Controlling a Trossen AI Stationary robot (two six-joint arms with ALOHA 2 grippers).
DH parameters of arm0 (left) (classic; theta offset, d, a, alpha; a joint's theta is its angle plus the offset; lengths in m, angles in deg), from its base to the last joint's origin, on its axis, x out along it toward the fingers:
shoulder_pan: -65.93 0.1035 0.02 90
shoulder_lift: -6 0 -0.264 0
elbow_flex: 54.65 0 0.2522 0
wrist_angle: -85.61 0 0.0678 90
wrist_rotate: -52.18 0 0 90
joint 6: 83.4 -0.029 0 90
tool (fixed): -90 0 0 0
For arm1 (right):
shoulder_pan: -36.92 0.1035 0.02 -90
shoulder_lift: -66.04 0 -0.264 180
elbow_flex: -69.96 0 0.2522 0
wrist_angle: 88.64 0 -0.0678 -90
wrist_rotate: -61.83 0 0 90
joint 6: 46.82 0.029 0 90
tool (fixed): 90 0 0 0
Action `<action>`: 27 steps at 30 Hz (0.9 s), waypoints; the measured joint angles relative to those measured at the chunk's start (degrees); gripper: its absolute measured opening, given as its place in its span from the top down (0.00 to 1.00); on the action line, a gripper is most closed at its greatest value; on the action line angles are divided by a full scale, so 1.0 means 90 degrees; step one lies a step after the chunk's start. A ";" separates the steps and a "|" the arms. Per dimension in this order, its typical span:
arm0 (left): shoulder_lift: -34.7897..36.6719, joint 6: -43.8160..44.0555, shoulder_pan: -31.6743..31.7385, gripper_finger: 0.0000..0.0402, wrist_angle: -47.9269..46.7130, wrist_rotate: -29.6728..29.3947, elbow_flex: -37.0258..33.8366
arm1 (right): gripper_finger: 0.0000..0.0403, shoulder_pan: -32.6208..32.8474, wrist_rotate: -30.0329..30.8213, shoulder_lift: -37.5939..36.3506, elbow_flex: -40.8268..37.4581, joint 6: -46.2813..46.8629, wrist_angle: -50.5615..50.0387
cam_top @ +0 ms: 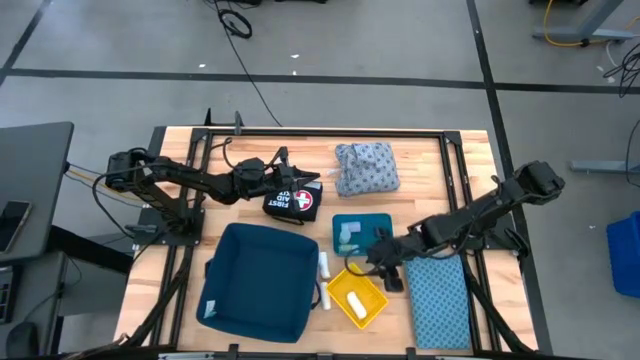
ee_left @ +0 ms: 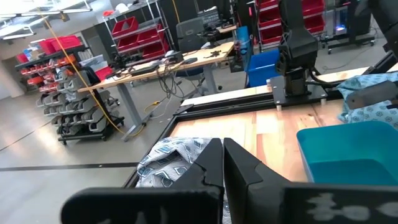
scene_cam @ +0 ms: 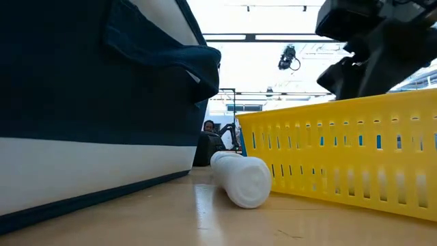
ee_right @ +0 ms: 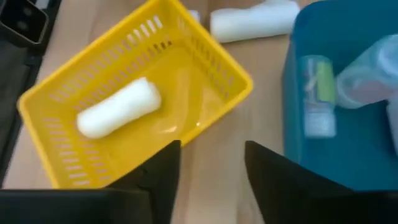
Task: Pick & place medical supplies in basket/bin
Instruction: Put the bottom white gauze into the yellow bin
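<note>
Right gripper [cam_top: 385,262] above table between yellow basket [cam_top: 357,297] and teal tray [cam_top: 362,232], fingers [ee_right: 155,171] apart, nothing held, one white roll [ee_right: 118,107] in basket, another roll [cam_top: 323,265] beside it, vials [ee_right: 318,93] in tray, left gripper [cam_top: 303,180] shut, empty, near first-aid pouch [cam_top: 295,202].

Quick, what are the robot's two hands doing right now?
Left hand: closed, holding nothing, by the first aid pouch.
Right hand: open, empty, over the table between the yellow basket and the teal tray.
</note>
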 joint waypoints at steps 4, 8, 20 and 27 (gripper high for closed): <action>0.0000 -0.0001 0.0000 1.00 0.0000 0.0001 0.0000 | 0.41 0.0149 -0.0003 0.0000 0.0000 0.0225 0.0017; 0.0000 -0.0002 0.0000 1.00 0.0000 0.0001 0.0002 | 0.35 0.0201 -0.0010 0.0000 0.0000 0.0590 0.0020; 0.0000 -0.0081 0.0000 1.00 0.0000 0.0000 0.0002 | 0.45 0.0674 0.0227 0.0007 0.0000 0.1389 0.0025; 0.0000 -0.0092 0.0000 1.00 0.0000 -0.0001 0.0002 | 0.51 0.1053 0.0880 0.0007 0.0069 0.1316 0.0042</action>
